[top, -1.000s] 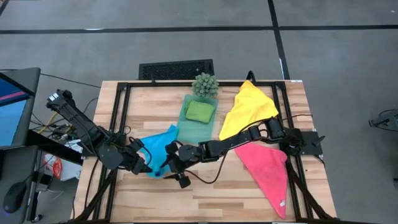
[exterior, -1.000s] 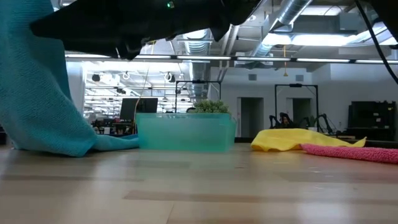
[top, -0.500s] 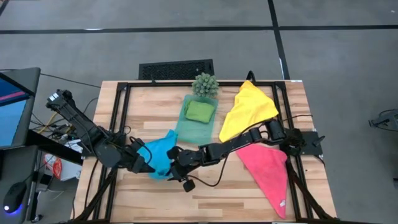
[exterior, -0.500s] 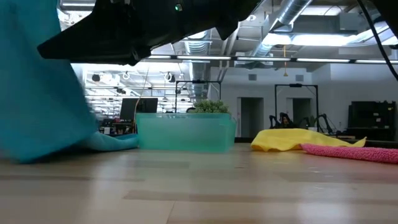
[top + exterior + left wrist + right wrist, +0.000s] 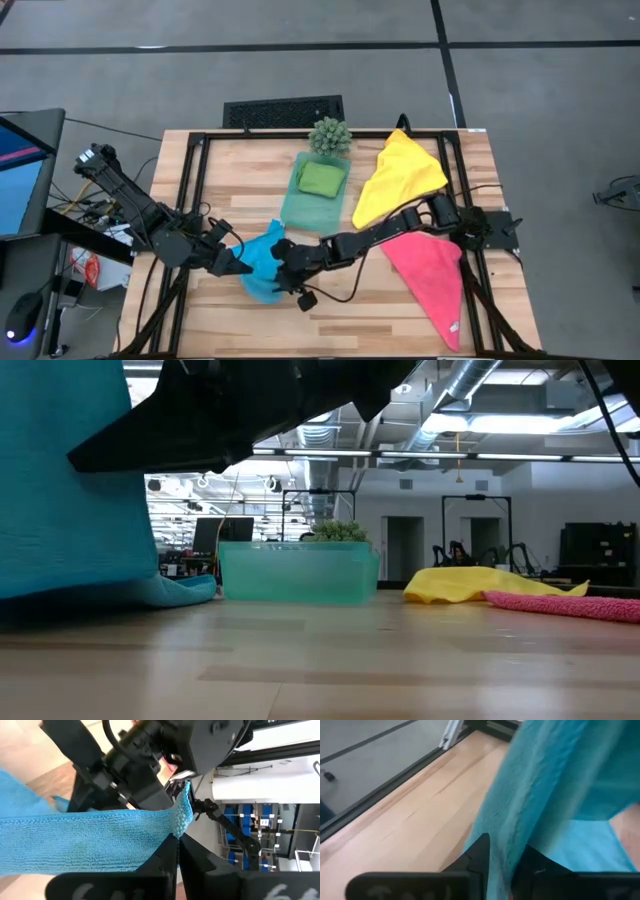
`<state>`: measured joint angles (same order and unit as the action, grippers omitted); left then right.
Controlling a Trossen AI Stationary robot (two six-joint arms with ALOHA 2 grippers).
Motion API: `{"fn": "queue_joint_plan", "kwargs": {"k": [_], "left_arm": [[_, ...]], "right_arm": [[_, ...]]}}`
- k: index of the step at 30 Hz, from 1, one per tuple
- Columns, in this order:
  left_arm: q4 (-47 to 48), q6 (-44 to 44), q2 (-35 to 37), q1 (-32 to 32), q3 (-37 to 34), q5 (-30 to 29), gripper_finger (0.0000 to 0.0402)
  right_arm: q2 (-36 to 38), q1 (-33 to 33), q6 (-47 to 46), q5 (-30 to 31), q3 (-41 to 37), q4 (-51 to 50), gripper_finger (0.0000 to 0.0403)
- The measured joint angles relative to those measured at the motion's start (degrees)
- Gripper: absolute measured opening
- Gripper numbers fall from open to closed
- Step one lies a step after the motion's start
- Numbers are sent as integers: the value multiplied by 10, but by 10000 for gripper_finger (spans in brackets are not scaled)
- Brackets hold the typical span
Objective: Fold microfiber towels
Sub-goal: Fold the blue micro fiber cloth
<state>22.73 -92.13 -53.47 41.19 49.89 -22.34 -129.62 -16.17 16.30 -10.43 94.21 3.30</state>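
Right hand (image 5: 283, 262) is still closing on the blue towel (image 5: 262, 262): a moment ago its fingers stood spread beside the cloth, and now the right wrist view shows them closing around a fold of it (image 5: 520, 815). Left hand (image 5: 238, 262), pressed together on the towel's other edge, holds its corner taut in the left wrist view (image 5: 178, 817). Between the two hands the cloth has risen off the counter (image 5: 380, 320) and hangs as a lifted sheet near the front edge, at about seven o'clock from the counter's middle, with its trailing end resting on the wood in the low view (image 5: 170, 588). That suggests the fold of this towel is just starting, with only the left hand's corner secured so far. Farther back, the pink towel (image 5: 432, 270) lies flat at four o'clock, the yellow towel (image 5: 400, 175) at two o'clock, and the green towel (image 5: 321, 178) sits in the teal tray (image 5: 300, 212) at twelve o'clock, beside the small plant (image 5: 330, 135).
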Motion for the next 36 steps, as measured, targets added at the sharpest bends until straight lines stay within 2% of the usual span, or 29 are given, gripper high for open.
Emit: {"fn": "queue_joint_plan", "kwargs": {"k": [16,18,21,27,31,36], "left_arm": [[-34,32,0,0,0,-4,0],[-32,32,0,0,0,-9,0],[-30,33,0,0,0,-10,0],[-32,34,0,0,0,-21,0],[-37,31,0,0,0,-48,0],[-82,27,-2,0,0,-75,0]], "right_arm": [[0,-7,-28,4,-1,-61,70],[0,-9,-42,33,-1,-75,59],[4,-13,-76,67,-1,-110,15],[93,-46,-159,113,-1,-221,5],[189,-81,-213,125,-1,-335,4],[305,-122,-291,185,0,-484,3]]}}
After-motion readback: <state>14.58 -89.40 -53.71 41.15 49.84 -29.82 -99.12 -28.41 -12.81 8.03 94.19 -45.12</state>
